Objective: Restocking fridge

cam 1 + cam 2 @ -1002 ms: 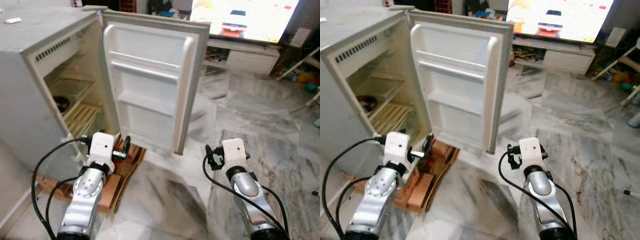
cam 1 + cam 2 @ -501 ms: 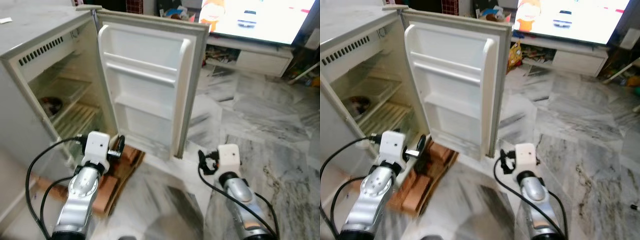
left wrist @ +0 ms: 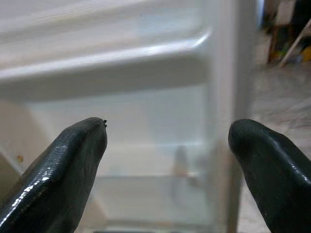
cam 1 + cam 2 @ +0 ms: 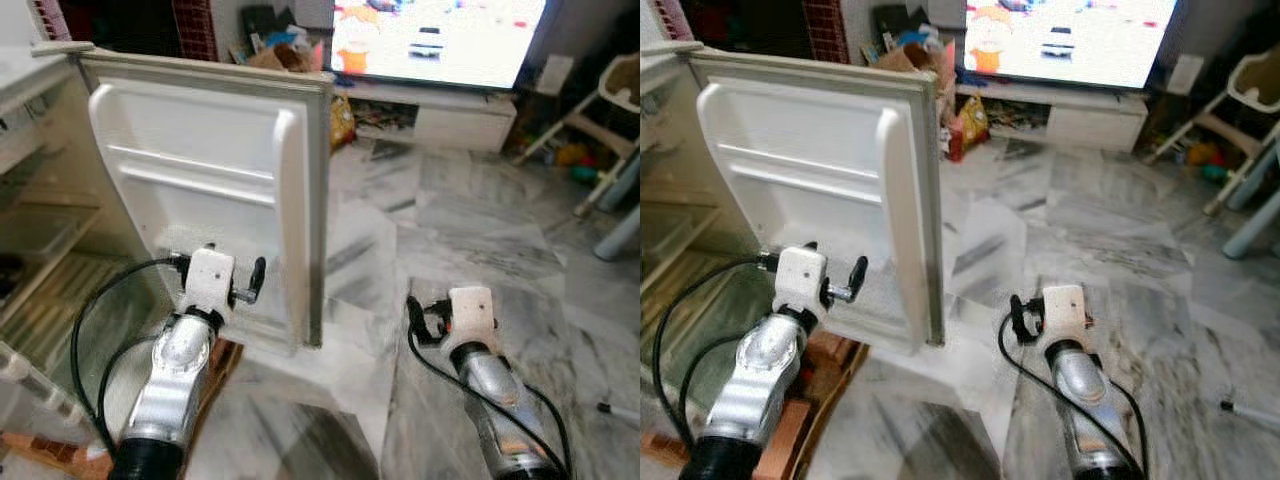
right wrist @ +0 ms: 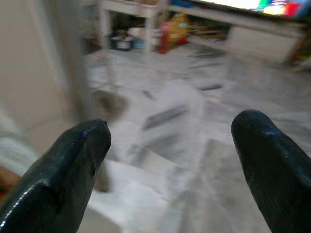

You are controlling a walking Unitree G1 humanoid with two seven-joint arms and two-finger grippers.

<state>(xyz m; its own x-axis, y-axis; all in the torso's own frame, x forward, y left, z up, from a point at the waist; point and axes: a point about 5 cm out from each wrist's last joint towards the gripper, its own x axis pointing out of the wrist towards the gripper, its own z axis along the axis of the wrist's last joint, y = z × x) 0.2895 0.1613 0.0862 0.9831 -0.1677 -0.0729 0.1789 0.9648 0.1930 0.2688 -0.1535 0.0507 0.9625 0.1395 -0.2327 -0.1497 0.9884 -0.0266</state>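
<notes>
A small white fridge [image 4: 25, 240] stands at my left with its door [image 4: 190, 200] swung wide open; the door's inner shelves hold nothing. My left gripper [image 4: 254, 279] is held low, close in front of the door's lower shelf, apart from it. In the left wrist view its fingers [image 3: 58, 170] are open with nothing between them, facing the door shelf rail [image 3: 107, 68]. My right gripper [image 4: 415, 316] hovers over the marble floor to the right of the door edge. It is open too, and its fingers [image 5: 63, 170] hold nothing.
Wooden blocks [image 4: 790, 430] lie under the fridge's front. A lit television [image 4: 430, 40] on a low white stand [image 4: 450, 115] fills the back wall, with clutter [image 4: 285, 55] beside it. A chair leg frame [image 4: 610, 130] stands far right. Grey marble floor [image 4: 470, 230] stretches ahead.
The camera has turned to the right, so the fridge and its door have slid left in the picture. Both arms have shifted a little, grippers still open.
</notes>
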